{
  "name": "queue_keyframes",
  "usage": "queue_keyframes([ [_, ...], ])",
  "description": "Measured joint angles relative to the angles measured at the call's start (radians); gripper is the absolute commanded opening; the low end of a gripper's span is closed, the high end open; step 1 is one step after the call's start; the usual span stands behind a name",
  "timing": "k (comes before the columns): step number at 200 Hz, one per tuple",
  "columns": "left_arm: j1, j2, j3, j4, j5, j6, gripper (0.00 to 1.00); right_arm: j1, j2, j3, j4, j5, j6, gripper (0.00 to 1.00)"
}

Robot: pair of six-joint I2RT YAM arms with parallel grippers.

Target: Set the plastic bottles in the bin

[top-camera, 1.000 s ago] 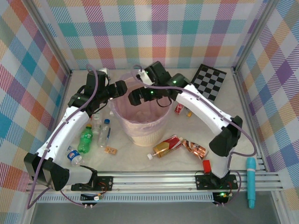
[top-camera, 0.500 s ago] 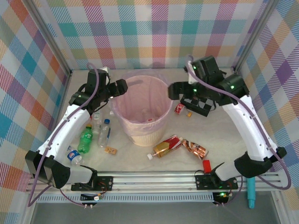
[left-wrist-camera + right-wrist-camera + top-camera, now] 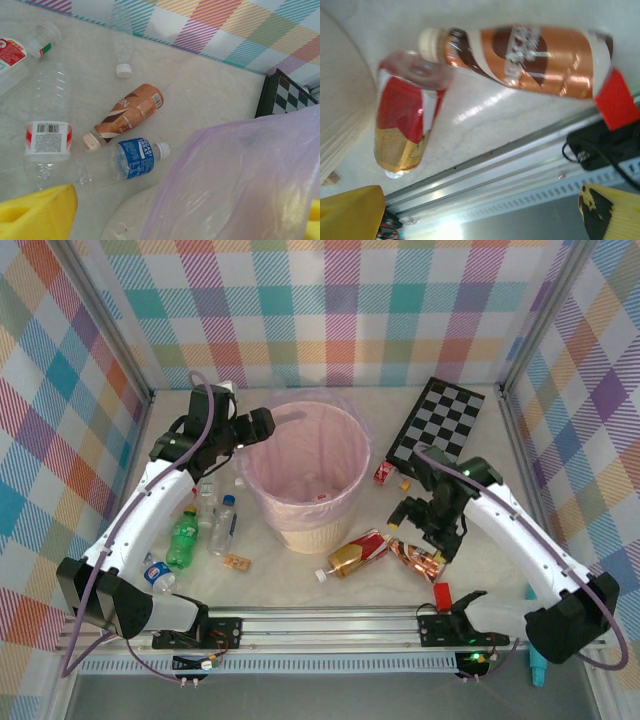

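The bin (image 3: 310, 528) sits mid-table with plastic bottles (image 3: 223, 525) loose at its 8 and 4 o'clock. That layout comes from the top view, while the left wrist view adds a brown bottle (image 3: 131, 112) and a blue-label bottle (image 3: 135, 158) beside the pink liner (image 3: 240, 170). The left gripper (image 3: 275, 422) is open and empty at the rim's 10 o'clock, and the right gripper (image 3: 425, 530) is spread wide over the copper bottle (image 3: 530, 57) — that view is blurred, label unreadable.
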Motion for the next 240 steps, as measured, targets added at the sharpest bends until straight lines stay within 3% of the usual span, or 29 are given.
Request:
queue_keyframes([
  [49,0.002,-0.004,-0.006,0.017,0.029,0.018,0.85,0.018,-0.13,-0.216,0.063,0.0,0.412,0.94],
  [82,0.006,-0.004,-0.006,0.02,0.051,0.019,0.86,0.018,-0.128,-0.288,0.138,0.059,0.573,0.94],
  [136,0.008,-0.004,-0.006,0.021,0.064,0.022,0.86,0.013,0.036,-0.368,0.372,0.172,0.675,0.92],
  [192,0.019,-0.003,-0.008,0.021,0.084,0.026,0.86,0.008,0.217,-0.447,0.629,0.225,0.744,0.85],
  [240,0.02,-0.003,-0.008,0.019,0.084,0.026,0.86,0.001,0.298,-0.39,0.623,0.245,0.751,0.75],
])
